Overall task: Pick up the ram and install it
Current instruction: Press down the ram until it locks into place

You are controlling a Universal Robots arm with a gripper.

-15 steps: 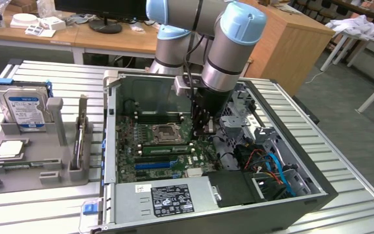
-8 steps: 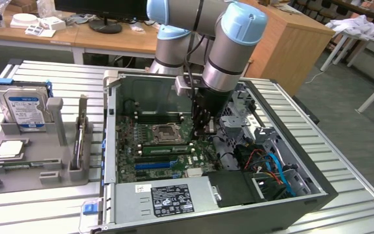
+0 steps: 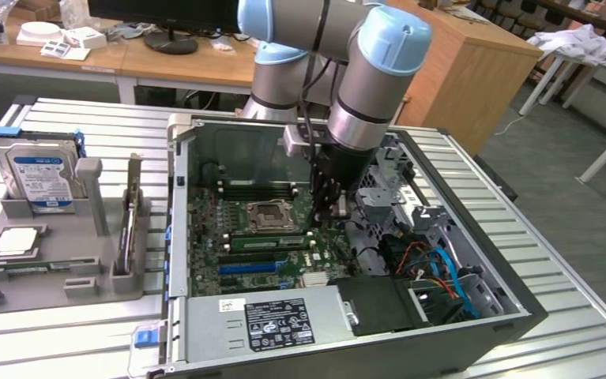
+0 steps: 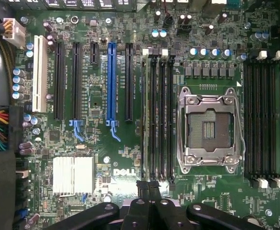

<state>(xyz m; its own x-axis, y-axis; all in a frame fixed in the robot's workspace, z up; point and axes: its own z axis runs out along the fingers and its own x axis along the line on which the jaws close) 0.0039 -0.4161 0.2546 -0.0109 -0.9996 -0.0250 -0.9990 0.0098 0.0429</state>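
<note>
- Exterior view: the gripper [image 3: 331,207] hangs from the arm inside the open computer case [image 3: 492,316], low over the motherboard [image 3: 242,268], on the side of the empty CPU socket [image 3: 265,213] toward the exterior view's right.
- Its fingers are closed together, with nothing between them.
- A green ram [image 3: 268,242] stick lies seated in a memory slot just in front of the socket, on the camera side, close to the fingertips but apart from them.
- Outside the case, toward the exterior view's left, a grey parts holder [image 3: 44,268] carries an upright hard drive [image 3: 39,175] with a blue label and a small square silver chip [image 3: 18,241].
- Wrist view: the closed fingertips [image 4: 149,188] sit over the near ends of a bank of black memory slots [image 4: 160,117] beside the open socket [image 4: 208,127].
- One slot at the edge of that bank holds the ram [image 4: 145,115], seen edge-on as a thin green strip.
- A second bank of slots [image 4: 263,117] lies on the socket's other side.
</note>
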